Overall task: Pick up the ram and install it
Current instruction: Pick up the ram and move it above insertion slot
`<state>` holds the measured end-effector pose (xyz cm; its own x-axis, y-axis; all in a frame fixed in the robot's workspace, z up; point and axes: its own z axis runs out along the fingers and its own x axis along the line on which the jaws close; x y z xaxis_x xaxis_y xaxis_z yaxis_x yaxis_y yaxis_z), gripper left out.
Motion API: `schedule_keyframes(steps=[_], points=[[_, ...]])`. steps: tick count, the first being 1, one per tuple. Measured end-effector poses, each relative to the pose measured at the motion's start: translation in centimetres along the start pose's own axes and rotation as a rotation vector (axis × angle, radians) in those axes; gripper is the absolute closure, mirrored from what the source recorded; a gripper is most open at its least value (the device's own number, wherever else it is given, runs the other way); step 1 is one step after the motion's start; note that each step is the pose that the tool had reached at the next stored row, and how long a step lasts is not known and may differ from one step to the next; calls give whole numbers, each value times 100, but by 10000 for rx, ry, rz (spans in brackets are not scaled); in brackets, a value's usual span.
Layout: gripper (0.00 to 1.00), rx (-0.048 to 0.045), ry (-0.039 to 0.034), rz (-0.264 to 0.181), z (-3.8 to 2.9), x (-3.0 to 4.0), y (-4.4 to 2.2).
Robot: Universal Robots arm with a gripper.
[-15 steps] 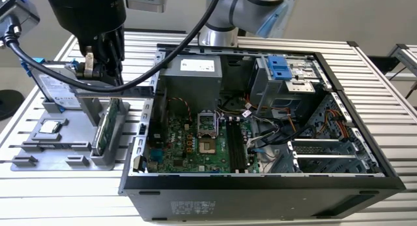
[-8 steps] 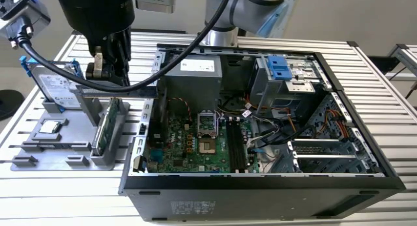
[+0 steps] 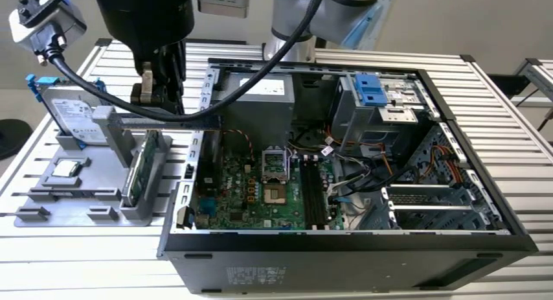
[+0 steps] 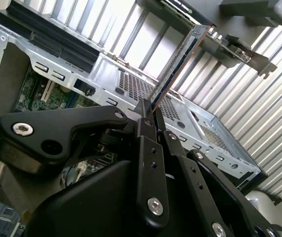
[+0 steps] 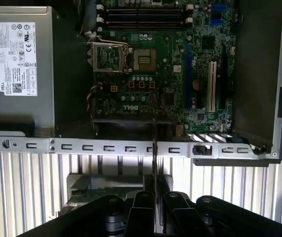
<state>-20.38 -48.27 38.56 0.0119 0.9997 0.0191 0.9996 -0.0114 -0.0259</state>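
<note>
My gripper [image 3: 160, 99] is shut on the ram [image 3: 168, 120], a long thin dark stick held level above the left wall of the open computer case [image 3: 346, 240] in the exterior view. In both wrist views the ram [image 4: 178, 69] [image 5: 154, 148] shows edge-on, sticking out from between the black fingers [image 4: 148, 143] of the gripper [image 5: 154, 192]. It hangs over the case's perforated metal rail [image 5: 106, 147]. The empty black memory slots [image 3: 313, 191] [image 5: 145, 16] lie on the green motherboard [image 3: 250, 190], apart from the ram, beyond the processor socket [image 5: 144, 59].
A grey parts holder [image 3: 52, 199] at the exterior view's left carries a silver hard drive with blue rails [image 3: 74, 112], a processor chip [image 3: 67, 170] and a green card [image 3: 142, 167]. A power supply [image 5: 17, 59], cables [image 3: 354, 161] and a drive cage [image 3: 380, 99] fill the case.
</note>
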Motion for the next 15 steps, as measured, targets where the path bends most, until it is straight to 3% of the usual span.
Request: schedule_keyframes(steps=[15], points=[[100,0,1,0,-5,2,196]])
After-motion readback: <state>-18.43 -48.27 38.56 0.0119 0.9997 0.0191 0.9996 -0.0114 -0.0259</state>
